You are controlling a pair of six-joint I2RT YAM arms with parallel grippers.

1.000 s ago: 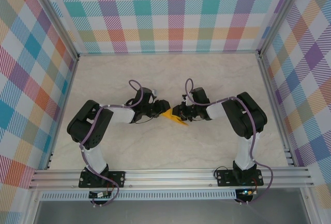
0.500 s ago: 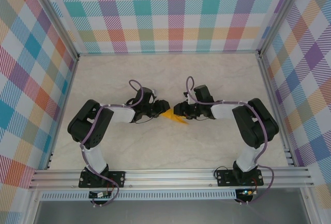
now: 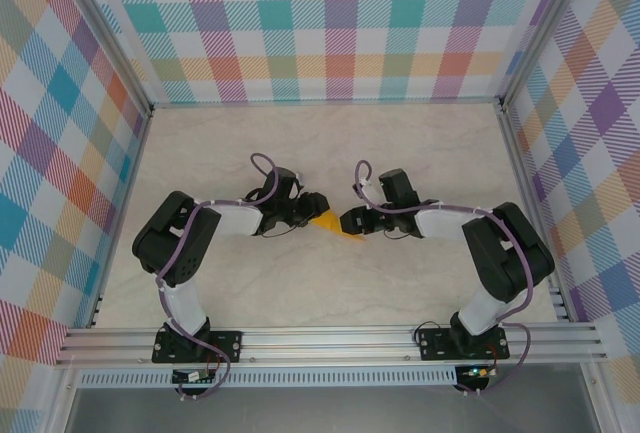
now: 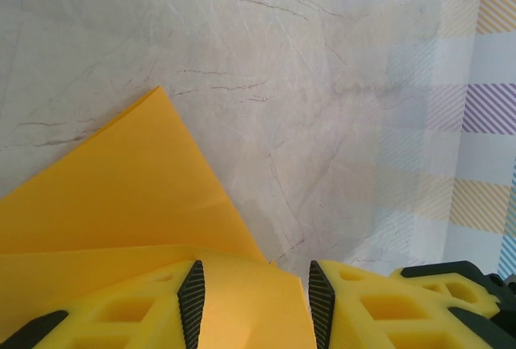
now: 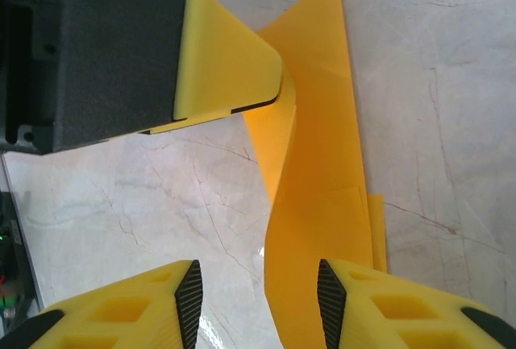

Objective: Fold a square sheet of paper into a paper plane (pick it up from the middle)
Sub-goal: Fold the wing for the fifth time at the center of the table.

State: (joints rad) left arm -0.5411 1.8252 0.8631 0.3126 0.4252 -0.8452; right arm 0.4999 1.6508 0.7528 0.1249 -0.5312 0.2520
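Note:
The orange-yellow paper lies mid-table between both grippers, folded into a narrow, layered strip with a pointed end. My left gripper is low over its left end. In the left wrist view the jaws stand open, with the flat paper running under and between them. My right gripper meets the paper from the right. In the right wrist view it is open, and the paper curves up between the jaws close to the right pad. The left gripper's yellow finger rests against the paper's far edge.
The marble tabletop is ringed by checked walls and aluminium rails along the near edge. Both arms reach inward, elbows out to the sides.
The right arm's elbow has swung out to the right and its gripper has risen a little over the paper. Less paper shows now. The left arm has barely moved.

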